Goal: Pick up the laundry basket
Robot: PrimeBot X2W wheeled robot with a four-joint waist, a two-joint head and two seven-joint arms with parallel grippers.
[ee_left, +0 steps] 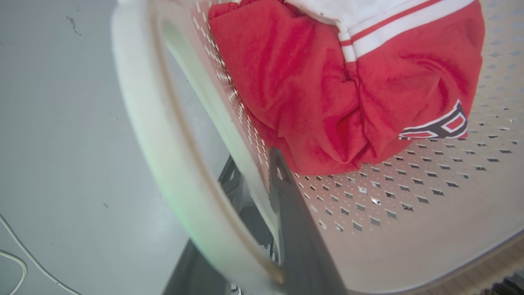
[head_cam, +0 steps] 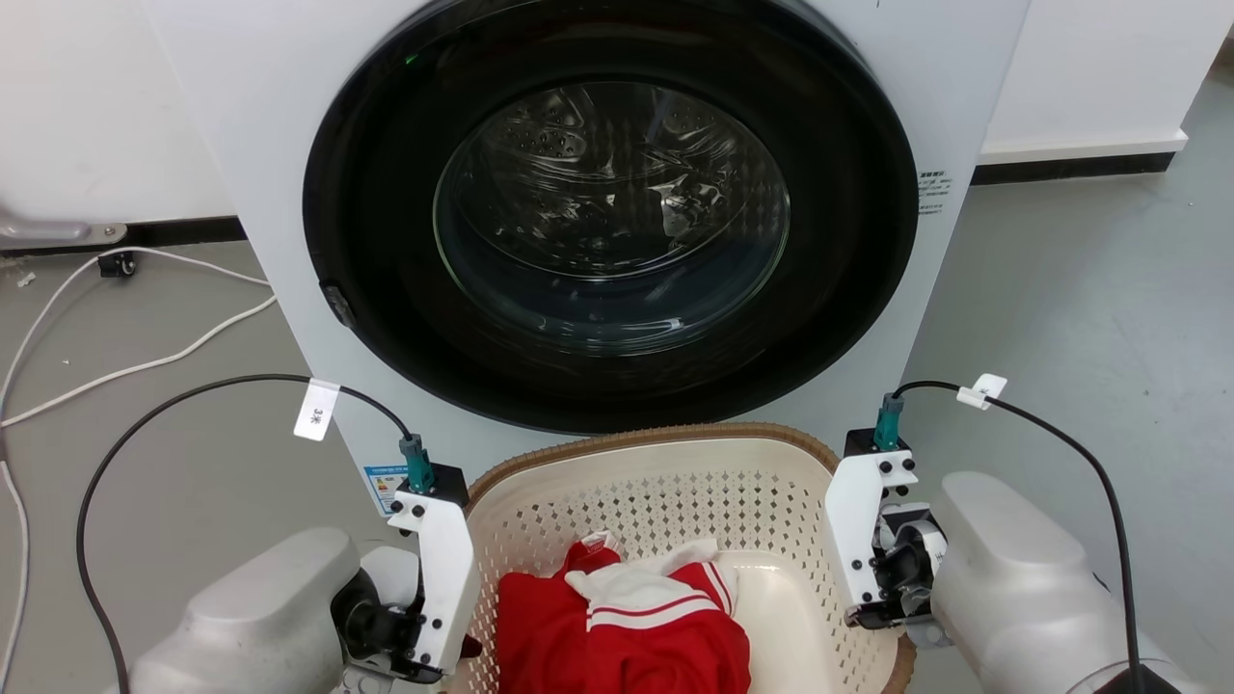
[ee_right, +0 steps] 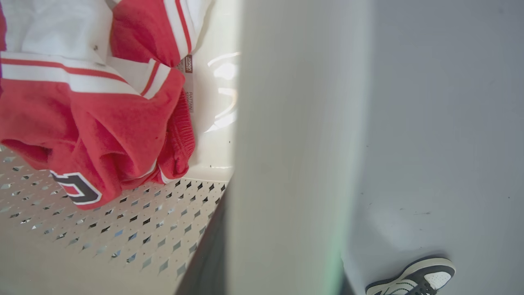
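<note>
The cream-white laundry basket with a brown woven-look rim stands low in the head view, in front of the washer, holding a red-and-white garment. My left gripper sits at its left rim, my right gripper at its right rim, fingers pointing down. In the left wrist view one dark finger lies inside the perforated wall and the other outside, closed around the wall below the white handle. In the right wrist view the blurred white handle lies between my fingers, one finger inside the basket.
A white front-loading washing machine with a dark round door stands right behind the basket. White cables trail over the grey floor at the left. A person's shoe rests on the floor outside the basket's right side.
</note>
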